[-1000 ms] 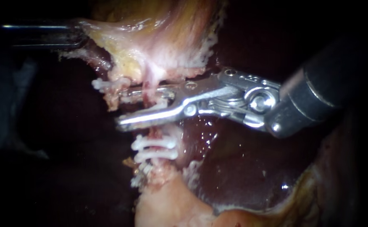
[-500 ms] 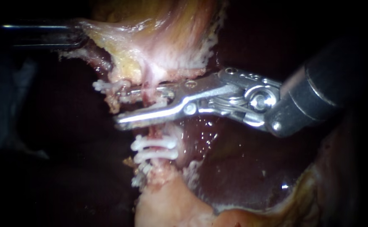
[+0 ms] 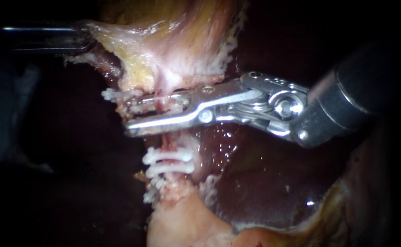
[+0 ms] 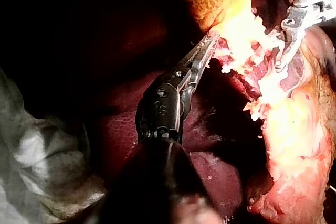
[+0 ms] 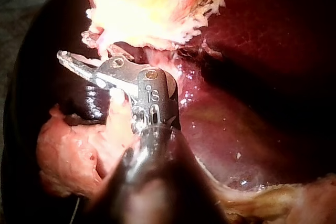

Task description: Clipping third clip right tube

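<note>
The tube [image 3: 166, 141] runs up and down. The right instrument [image 3: 129, 114] lies across it, jaws pinching a clip [image 3: 113, 94] round it. The left instrument [image 4: 206, 53] pinches tissue [image 3: 164, 45] above.

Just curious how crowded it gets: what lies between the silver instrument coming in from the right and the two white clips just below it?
Only a short bare stretch of the tube, shown in the endoscope view.
</note>
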`<state>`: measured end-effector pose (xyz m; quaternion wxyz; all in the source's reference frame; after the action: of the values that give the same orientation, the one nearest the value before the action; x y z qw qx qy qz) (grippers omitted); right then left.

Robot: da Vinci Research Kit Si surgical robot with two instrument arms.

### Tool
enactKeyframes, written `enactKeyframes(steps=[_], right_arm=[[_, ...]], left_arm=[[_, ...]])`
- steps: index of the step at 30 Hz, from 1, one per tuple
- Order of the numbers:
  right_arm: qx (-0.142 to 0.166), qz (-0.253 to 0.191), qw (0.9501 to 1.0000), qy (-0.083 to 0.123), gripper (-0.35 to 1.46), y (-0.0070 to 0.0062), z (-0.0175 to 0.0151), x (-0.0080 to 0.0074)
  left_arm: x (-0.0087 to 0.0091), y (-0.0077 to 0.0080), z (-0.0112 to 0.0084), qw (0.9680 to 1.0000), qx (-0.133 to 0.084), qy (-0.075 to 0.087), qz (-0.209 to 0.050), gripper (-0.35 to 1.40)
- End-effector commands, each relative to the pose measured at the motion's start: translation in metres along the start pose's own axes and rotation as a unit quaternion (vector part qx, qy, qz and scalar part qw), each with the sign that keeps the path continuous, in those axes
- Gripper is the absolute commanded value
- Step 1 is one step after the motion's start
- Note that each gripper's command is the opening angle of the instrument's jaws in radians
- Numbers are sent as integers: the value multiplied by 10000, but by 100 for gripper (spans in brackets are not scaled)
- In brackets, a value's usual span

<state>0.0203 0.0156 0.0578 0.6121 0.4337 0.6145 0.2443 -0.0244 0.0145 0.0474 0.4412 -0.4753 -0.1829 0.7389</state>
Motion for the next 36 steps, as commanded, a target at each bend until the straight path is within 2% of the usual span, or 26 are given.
enactKeyframes(steps=[1,12,17,20,36], right_arm=[[4,-5,10000,-2,17,0,-1,0],[-17,-6,10000,5,-6,3,-6,-1],[-7,23,10000,1,-35,2,-9,-1],[-1,171,9999,0,-35,1,-11,-2],[9,159,9999,-11,-35,2,-15,-6]], left_arm=[[0,0,0,10000,0,0,-1,-35],[0,-1,1,10000,1,1,0,-35],[0,-1,1,10000,2,1,0,-35],[0,-1,1,10000,2,1,0,-35],[0,-1,1,10000,-2,15,-1,-35]])
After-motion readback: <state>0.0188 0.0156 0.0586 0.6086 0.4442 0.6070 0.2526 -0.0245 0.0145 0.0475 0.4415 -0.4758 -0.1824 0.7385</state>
